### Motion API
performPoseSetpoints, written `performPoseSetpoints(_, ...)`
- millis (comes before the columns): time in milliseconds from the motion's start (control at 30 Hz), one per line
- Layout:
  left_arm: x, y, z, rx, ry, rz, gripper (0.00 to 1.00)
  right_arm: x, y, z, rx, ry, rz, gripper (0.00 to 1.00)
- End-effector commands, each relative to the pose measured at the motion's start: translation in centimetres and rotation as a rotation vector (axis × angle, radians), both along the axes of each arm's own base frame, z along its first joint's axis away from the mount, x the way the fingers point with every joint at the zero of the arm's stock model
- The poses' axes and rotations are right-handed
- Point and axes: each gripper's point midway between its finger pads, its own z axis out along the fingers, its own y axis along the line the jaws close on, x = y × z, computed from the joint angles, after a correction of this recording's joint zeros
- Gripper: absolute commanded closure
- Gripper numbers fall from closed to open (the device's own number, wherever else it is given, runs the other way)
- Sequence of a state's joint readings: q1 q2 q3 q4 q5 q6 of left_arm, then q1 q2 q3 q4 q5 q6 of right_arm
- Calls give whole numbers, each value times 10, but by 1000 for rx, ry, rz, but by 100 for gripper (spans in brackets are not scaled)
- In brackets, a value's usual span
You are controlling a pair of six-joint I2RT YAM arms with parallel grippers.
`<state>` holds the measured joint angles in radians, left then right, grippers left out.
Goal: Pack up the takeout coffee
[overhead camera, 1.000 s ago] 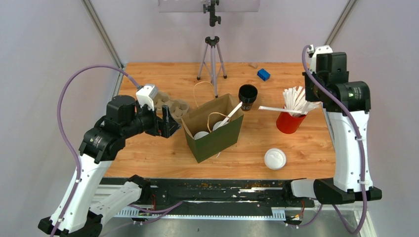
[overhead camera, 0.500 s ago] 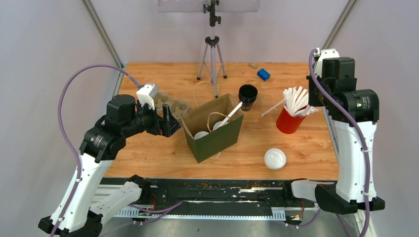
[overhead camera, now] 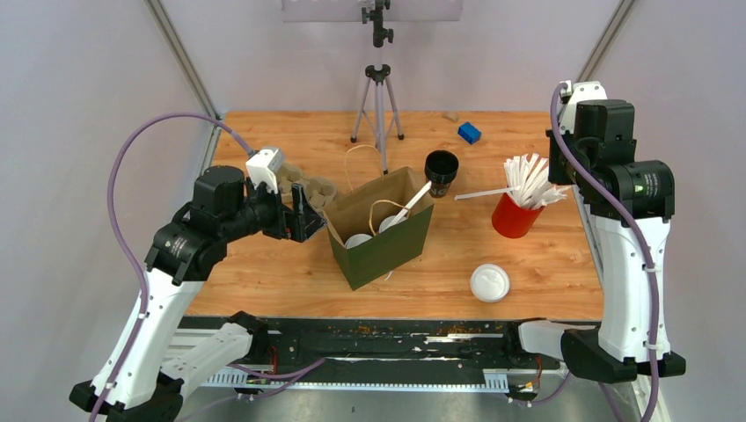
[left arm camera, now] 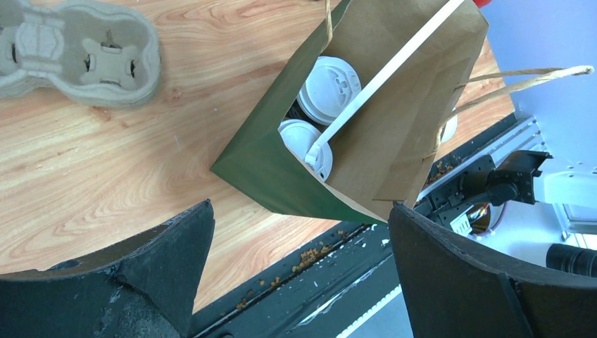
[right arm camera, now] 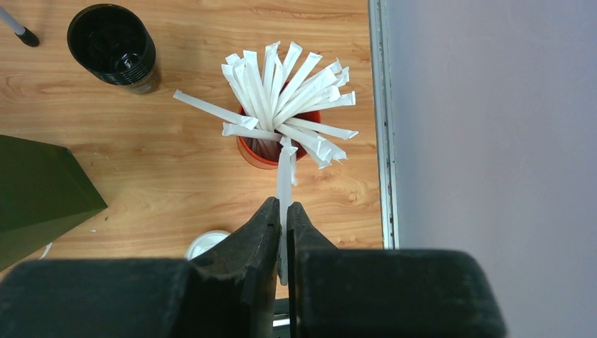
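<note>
Both small dark paper cups with white plastic lids [left arm camera: 329,88] [left arm camera: 304,144] sit inside the green-and-brown paper bag [overhead camera: 387,251] mid worktop [overhead camera: 545,255]. They stand upright side by side, long axis vertical, lids up. A white wrapped straw [left arm camera: 387,70] leans diagonally in the bag, lower end on the nearer lid.

Left jaws: spread wide, holding nothing, hovering just left of the bag near the cardboard cup carrier [left arm camera: 77,53].

Right jaws: pressed together, pinching one thin white wrapped straw [right arm camera: 284,176] above the red cup of straws [overhead camera: 513,220]. That straw slants down, free end pointing toward the other straws in the cup.

The loose flat white lid [overhead camera: 489,283] lies near the front edge, apart from the bag.
</note>
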<state>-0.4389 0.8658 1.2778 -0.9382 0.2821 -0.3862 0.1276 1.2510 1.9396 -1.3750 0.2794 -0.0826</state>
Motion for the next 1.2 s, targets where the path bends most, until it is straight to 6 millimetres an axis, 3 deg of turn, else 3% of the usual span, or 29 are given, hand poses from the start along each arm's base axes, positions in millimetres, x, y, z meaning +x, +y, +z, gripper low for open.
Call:
performPoseSetpoints(0,3,-4,17,-32,-51,-8,0,13,3,15,13,-87,13,92)
performPoseSetpoints(100,2,-4,17,-30,-51,-8,0,25,3,8,6,-142,15,92)
performPoseSetpoints(400,-1,-1,17,-23,-56,-10,0,62,1,-79,-30,-31,-10,90)
performPoseSetpoints(600,-2,2,15,-17,-59,-2,0,84,1,-105,-24,-22,9,88)
performPoseSetpoints(767,-3,4,15,-8,-65,2,0,90,-5,-134,-12,49,-21,89)
performPoseSetpoints(967,-4,8,15,9,-76,9,0,91,-5,-133,-5,57,-26,89)
performPoseSetpoints(1167,-4,9,15,12,-80,16,0,74,-20,-94,-72,101,-77,89)
